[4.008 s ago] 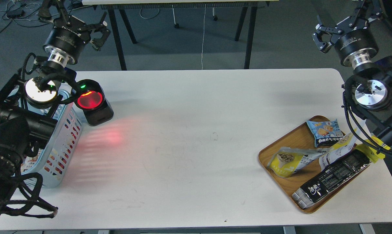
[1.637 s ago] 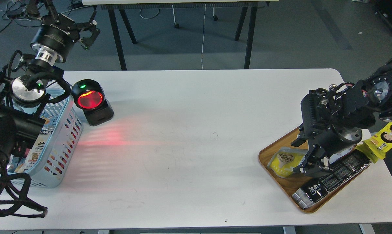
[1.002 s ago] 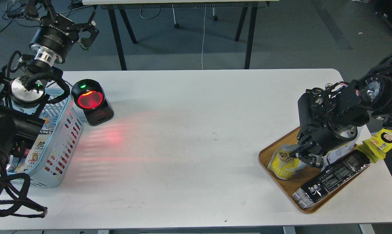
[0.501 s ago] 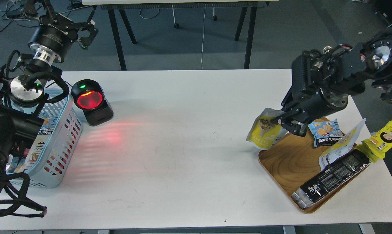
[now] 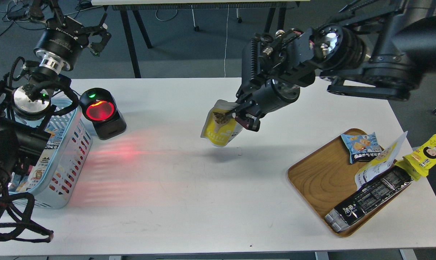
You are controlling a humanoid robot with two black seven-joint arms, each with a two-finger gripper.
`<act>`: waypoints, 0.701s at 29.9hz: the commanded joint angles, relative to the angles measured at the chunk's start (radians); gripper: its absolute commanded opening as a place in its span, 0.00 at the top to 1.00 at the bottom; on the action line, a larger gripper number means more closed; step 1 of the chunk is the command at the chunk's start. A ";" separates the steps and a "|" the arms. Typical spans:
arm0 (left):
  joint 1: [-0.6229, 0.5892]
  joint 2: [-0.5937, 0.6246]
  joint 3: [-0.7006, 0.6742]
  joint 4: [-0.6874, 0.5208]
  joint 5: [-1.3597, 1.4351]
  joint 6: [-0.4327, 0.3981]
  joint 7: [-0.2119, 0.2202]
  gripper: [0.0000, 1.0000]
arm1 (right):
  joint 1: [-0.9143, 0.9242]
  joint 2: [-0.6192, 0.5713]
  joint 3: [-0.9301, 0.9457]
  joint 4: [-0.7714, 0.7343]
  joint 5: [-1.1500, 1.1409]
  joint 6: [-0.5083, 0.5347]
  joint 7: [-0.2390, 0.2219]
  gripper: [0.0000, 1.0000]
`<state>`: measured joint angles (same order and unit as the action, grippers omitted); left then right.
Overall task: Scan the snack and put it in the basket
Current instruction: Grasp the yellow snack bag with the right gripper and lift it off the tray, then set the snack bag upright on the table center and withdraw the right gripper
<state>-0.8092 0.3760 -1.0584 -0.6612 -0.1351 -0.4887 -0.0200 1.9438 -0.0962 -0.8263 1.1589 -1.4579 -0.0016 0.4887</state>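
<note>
While the wooden tray (image 5: 323,180) at the right end of the white worktop (image 5: 189,202) held it four seconds ago, the white stand-up pouch with a yellow lower part (image 5: 221,127) now hangs in the air above the middle of the worktop, clear of the surface, its shadow just below it. I read this as pickup complete and transit toward scanning under way; half a second ago the pouch was only at the tray's left rim. My right gripper (image 5: 236,115) has its two fingers closed on the pouch's upper part, near the printed picture, so the pouch dangles with its yellow base lowest and slightly tilted. My right arm reaches in from the upper right, stretched leftward, wrist pitched down toward the worktop. Ahead, near the far left corner, stands the black scanner with a glowing red window (image 5: 101,112), its red light spilling across the worktop toward the pouch; just left of it, at the left edge, sits the light blue slotted plastic basket (image 5: 68,159), with other packets in it. My left gripper (image 5: 97,36) is raised beyond the far left corner, fingers spread, holding nothing. Remaining, in my judgement: present the pouch to the red window, then drop it in the basket.
</note>
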 commanded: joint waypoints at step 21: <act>0.002 -0.002 0.000 0.000 0.000 0.000 0.000 0.00 | -0.215 0.096 0.009 -0.315 0.054 0.005 0.000 1.00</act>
<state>-0.8083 0.3747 -1.0584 -0.6612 -0.1351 -0.4887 -0.0200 1.7337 0.0000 -0.8175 0.8388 -1.4079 0.0032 0.4887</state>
